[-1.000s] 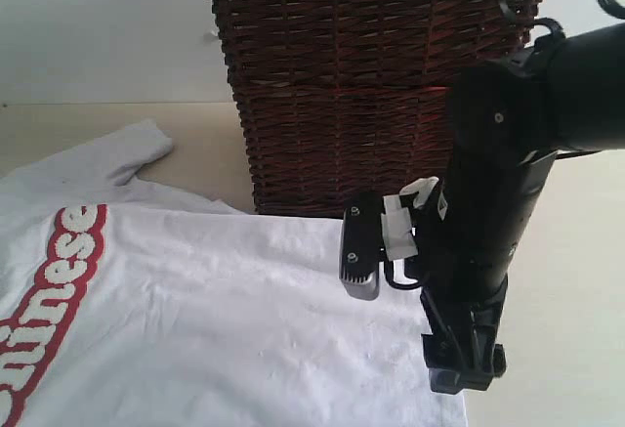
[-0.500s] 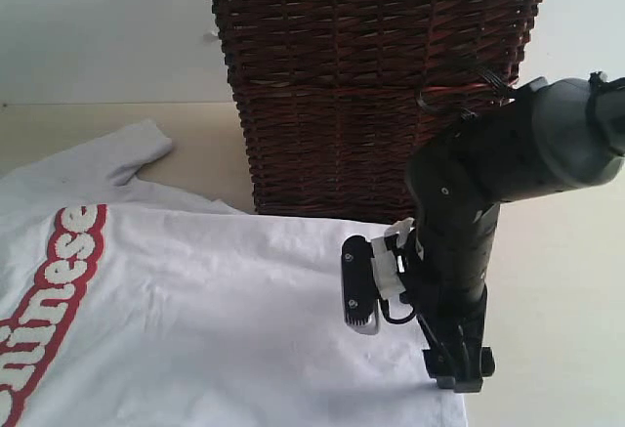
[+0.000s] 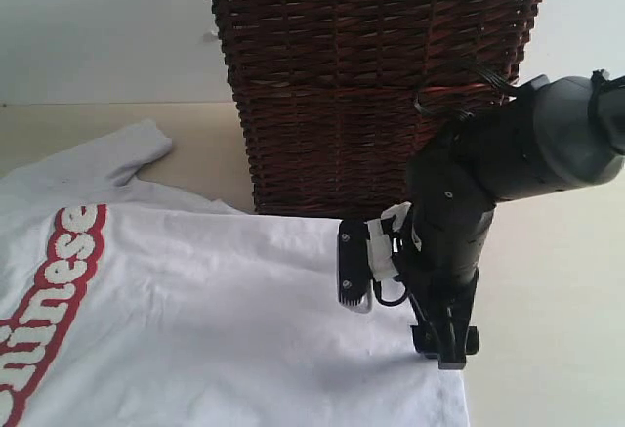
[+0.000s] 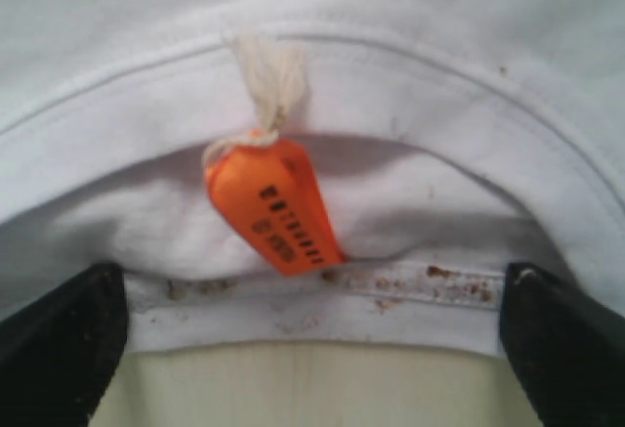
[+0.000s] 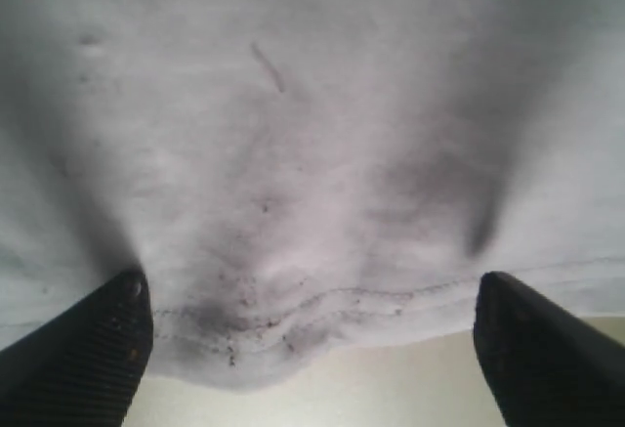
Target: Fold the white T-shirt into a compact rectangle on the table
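The white T-shirt [image 3: 215, 300] lies spread flat on the table [image 3: 557, 349], with red-outlined lettering [image 3: 54, 280] at the left. My right gripper [image 3: 441, 344] points down onto the shirt's hem near its right corner. In the right wrist view it [image 5: 311, 285] is open, its fingers [image 5: 98, 349] either side of a puckered stretch of hem [image 5: 293, 310]. My left gripper [image 4: 311, 280] is outside the exterior view. It is open, straddling the collar [image 4: 322, 305] just below the orange tag [image 4: 269, 202].
A dark brown wicker basket [image 3: 371, 85] with white lace trim stands right behind the shirt, close to my right arm. Bare table runs to the right of the hem and shows under both grippers [image 4: 312, 388] [image 5: 391, 378].
My right arm has swung down and its gripper has shifted slightly back toward the basket over the hem. The shirt lies as before.
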Motion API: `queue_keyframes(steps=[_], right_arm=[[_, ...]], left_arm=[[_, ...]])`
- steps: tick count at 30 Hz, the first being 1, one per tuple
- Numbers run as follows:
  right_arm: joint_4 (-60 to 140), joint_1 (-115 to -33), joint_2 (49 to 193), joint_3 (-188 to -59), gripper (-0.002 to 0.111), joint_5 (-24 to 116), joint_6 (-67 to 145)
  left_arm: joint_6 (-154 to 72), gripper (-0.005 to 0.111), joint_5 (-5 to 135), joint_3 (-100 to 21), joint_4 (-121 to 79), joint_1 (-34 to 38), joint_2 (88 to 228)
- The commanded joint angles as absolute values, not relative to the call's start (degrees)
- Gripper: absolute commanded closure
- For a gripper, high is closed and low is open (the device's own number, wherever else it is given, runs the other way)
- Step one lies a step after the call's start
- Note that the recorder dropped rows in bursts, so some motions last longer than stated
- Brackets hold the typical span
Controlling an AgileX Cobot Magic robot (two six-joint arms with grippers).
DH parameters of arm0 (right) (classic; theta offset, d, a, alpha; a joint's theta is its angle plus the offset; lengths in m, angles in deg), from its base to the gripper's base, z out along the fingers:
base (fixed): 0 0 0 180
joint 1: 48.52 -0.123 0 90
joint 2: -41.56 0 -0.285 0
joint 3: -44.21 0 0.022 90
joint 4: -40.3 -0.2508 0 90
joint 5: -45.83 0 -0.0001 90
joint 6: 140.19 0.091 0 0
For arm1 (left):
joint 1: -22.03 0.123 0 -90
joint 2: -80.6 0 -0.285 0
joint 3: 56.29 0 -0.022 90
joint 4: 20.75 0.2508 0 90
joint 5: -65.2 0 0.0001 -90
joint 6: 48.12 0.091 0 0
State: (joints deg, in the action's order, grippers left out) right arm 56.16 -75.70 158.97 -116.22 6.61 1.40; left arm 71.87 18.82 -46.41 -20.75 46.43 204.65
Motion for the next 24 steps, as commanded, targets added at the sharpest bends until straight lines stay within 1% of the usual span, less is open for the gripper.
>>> queue_keyframes(steps=[1,5,6,9,10,16,20,22,23,24], right_arm=[[65.78,-74.68,161.15,-116.12,0.023,7.99,12.6],[65.6,-73.71,161.63,-115.42,0.023,8.03,14.61],[65.02,-73.71,161.63,-115.03,0.023,8.01,12.48],[55.52,-73.71,163.14,-113.06,0.023,7.9,-4.53],[54.01,-73.71,163.93,-113.0,0.023,8.03,-6.41],[53.54,-73.85,168.02,-113.0,0.023,7.57,-6.48],[53.3,-73.85,168.02,-113.0,0.023,4.46,-4.98],[50.87,-73.85,167.19,-113.6,0.023,0.41,-5.0],[49.76,-73.85,166.78,-114.02,0.023,-1.3,-6.55],[45.7,-73.85,165.81,-114.77,0.023,-5.76,-12.78]], left_arm=[[72.1,0.001,19.23,-45.69,-20.75,46.51,206.9],[72.1,0.001,19.23,-45.69,-20.75,46.51,206.9],[72.1,0.001,19.23,-45.69,-20.75,46.51,206.9],[72.1,0.001,19.23,-45.69,-20.75,46.51,206.9],[72.1,0.001,19.23,-45.69,-20.75,46.51,206.9],[72.1,0.001,19.23,-45.69,-20.75,46.51,206.9],[72.1,0.001,19.23,-45.69,-20.75,46.51,206.9],[72.1,0.001,19.23,-45.69,-20.75,46.51,206.9],[72.1,0.001,19.23,-45.69,-20.75,46.51,206.9],[72.1,0.001,19.23,-45.69,-20.75,46.51,206.9]])
